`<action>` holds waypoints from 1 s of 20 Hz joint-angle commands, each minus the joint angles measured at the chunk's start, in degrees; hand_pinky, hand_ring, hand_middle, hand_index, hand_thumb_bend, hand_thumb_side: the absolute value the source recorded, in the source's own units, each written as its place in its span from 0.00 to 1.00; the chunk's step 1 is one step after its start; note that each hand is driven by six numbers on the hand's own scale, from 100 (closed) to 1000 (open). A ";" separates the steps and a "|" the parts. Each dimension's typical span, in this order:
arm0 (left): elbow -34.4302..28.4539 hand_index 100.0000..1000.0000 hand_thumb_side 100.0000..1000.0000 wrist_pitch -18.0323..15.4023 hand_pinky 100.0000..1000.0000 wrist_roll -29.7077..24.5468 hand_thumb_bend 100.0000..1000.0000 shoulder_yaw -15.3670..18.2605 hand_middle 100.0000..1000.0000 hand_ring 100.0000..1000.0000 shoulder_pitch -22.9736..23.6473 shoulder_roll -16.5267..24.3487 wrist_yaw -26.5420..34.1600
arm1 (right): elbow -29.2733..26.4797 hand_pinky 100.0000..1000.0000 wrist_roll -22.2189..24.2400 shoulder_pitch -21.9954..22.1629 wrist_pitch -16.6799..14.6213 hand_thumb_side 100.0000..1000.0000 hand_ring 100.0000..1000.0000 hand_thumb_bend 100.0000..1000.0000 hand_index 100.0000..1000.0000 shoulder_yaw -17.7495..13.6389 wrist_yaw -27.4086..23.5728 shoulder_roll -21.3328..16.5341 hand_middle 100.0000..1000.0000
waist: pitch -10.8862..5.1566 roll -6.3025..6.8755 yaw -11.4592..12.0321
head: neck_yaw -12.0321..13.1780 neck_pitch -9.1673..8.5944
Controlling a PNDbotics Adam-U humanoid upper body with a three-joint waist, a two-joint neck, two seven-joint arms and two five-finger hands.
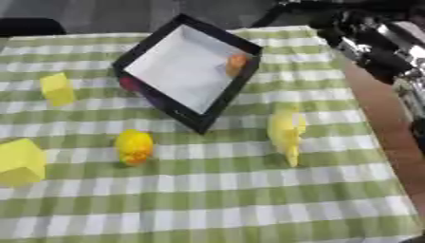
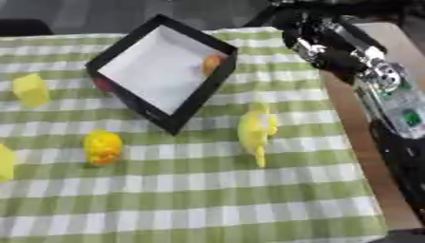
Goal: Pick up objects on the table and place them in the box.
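I see the box point(image 1: 188, 71) at the back of the checked cloth point(image 1: 249, 199), with an orange thing point(image 1: 236, 64) inside by its right wall. A yellow ball point(image 1: 133, 147) and a yellow shape point(image 1: 286, 130) lie in front. The left eye shows a big yellow block point(image 1: 20, 161); the right eye almost cuts it off. My right arm point(image 2: 365, 66) hangs at the right edge; I cannot tell how its fingers are.

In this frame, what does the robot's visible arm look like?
Only the right arm shows, along the right side. It is mostly black with shiny silver joints, built of chunky segments. A pale grey section lower down carries a small green mark. No hand can be made out, and no left arm appears.
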 commanded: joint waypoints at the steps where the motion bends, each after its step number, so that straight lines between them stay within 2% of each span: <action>1: -0.69 0.78 0.64 0.05 0.88 -0.18 0.38 -0.08 0.62 0.53 0.05 1.73 -0.34 | -1.30 0.98 2.38 -1.94 -3.04 0.34 0.94 0.17 0.84 1.66 0.88 -7.40 0.81 | -1.74 -0.69 0.16 | -0.08 0.29; 6: -0.64 0.77 0.64 0.08 0.88 -0.35 0.38 -0.24 0.62 0.52 0.08 2.12 -0.38 | -1.32 0.96 8.38 -4.26 -9.35 0.29 0.93 0.27 0.85 5.25 4.59 -15.58 0.82 | -1.88 -1.01 0.56 | -0.26 0.29; 10: -0.66 0.77 0.64 0.07 0.89 -0.44 0.38 -0.31 0.62 0.52 0.05 2.40 -0.43 | -1.69 0.94 12.88 -4.30 -15.07 0.23 0.93 0.36 0.86 6.99 7.93 -20.76 0.83 | -1.82 -1.30 0.84 | -0.41 0.29; 14: -0.68 0.77 0.64 0.07 0.89 -0.40 0.38 -0.30 0.62 0.52 -0.04 2.60 -0.45 | -2.37 0.94 15.63 -2.65 -19.02 0.17 0.93 0.42 0.85 7.85 10.35 -23.77 0.83 | -1.69 -1.46 0.92 | -0.25 0.29; 20: -0.65 0.77 0.64 0.10 0.89 -0.54 0.38 -0.49 0.62 0.52 -0.18 2.67 -0.35 | -4.77 0.94 17.95 -0.90 -21.42 0.17 0.92 0.42 0.84 10.41 12.83 -24.69 0.83 | -1.25 -1.47 1.00 | -0.46 0.29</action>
